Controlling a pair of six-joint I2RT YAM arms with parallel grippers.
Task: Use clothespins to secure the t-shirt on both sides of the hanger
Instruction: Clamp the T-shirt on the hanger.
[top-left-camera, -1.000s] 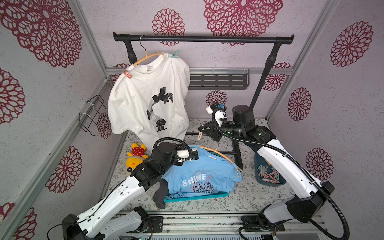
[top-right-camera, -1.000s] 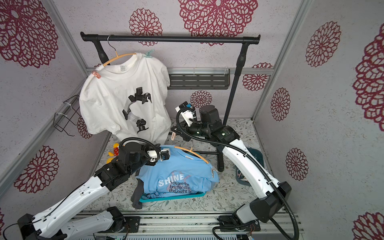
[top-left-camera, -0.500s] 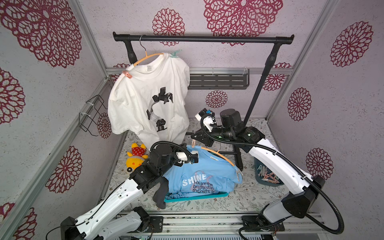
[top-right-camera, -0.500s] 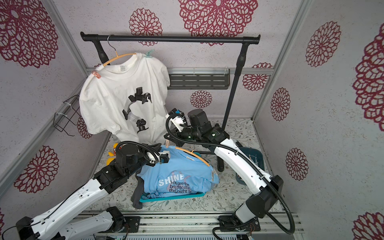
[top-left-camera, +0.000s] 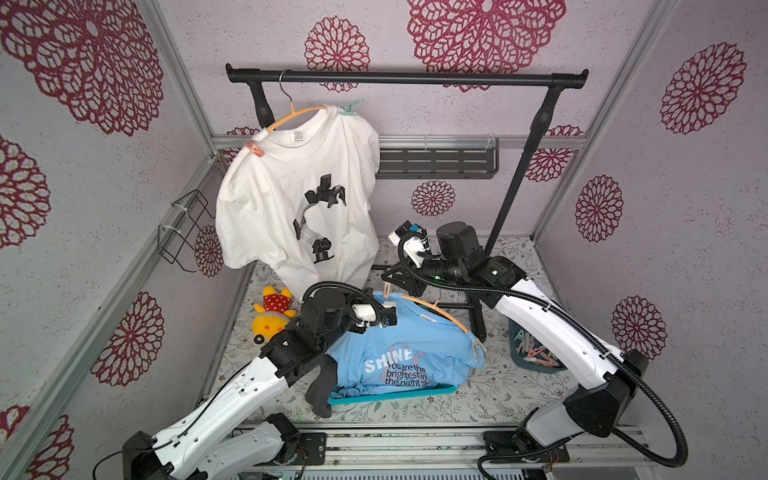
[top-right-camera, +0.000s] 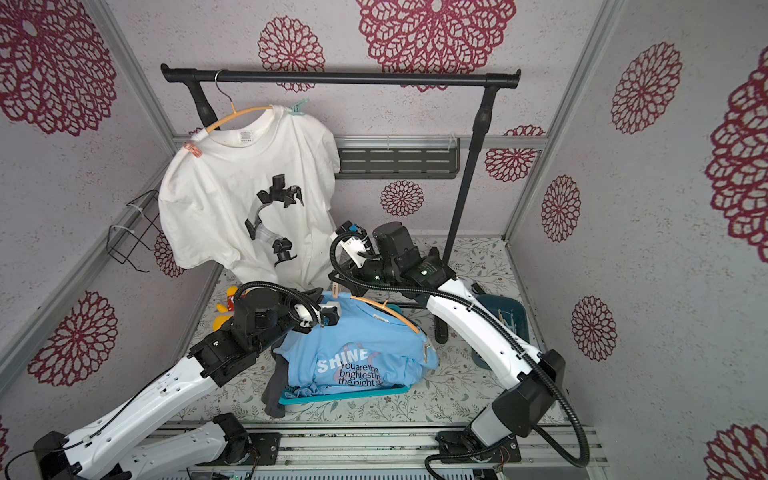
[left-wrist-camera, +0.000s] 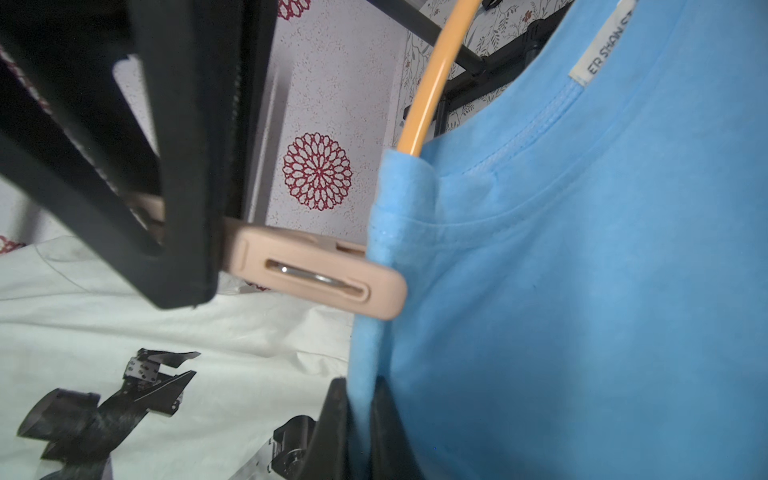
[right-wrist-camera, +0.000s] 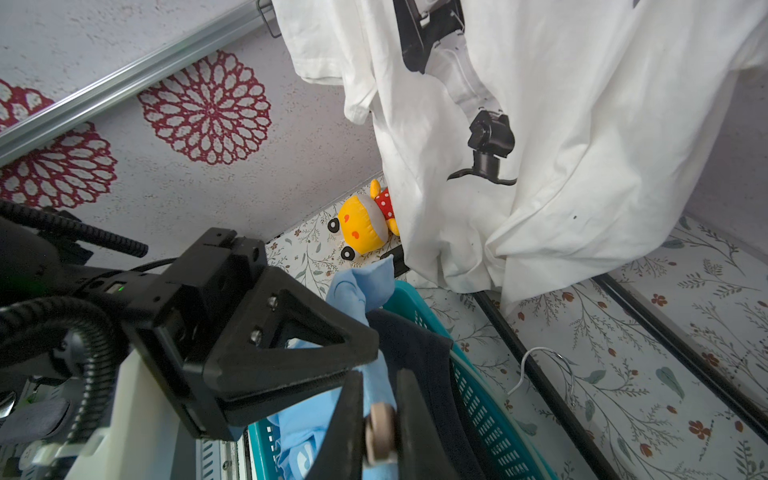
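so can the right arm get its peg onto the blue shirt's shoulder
Likely yes: the clothespin in the right gripper is at the shoulder of the blue t-shirt over the hanger, nothing between.

Rail (top-left-camera: 407, 77): black. On it: white t-shirt (top-left-camera: 266, 208) w/ black & grey robot-arm print, orange hanger (top-left-camera: 297, 114), 1 pink clothespin (top-left-camera: 254, 148), 1 mint-green clothespin (top-left-camera: 350, 107).

Below rail: blue t-shirt (top-left-camera: 415, 340) w/ white lettering, 2nd orange hanger (top-left-camera: 436, 309), beige-pink clothespin (left-wrist-camera: 316, 274), teal basket (top-left-camera: 395, 394), yellow plush (top-left-camera: 268, 324) w/ red, white-dotted top.

Desk (top-left-camera: 478, 407): off-white, leaf & flower sprigs. Walls (top-left-camera: 623, 166): pale lilac-grey speckle, crimson rosettes.

Left arm (top-left-camera: 232, 399) & right arm (top-left-camera: 552, 328): white w/ black joints.
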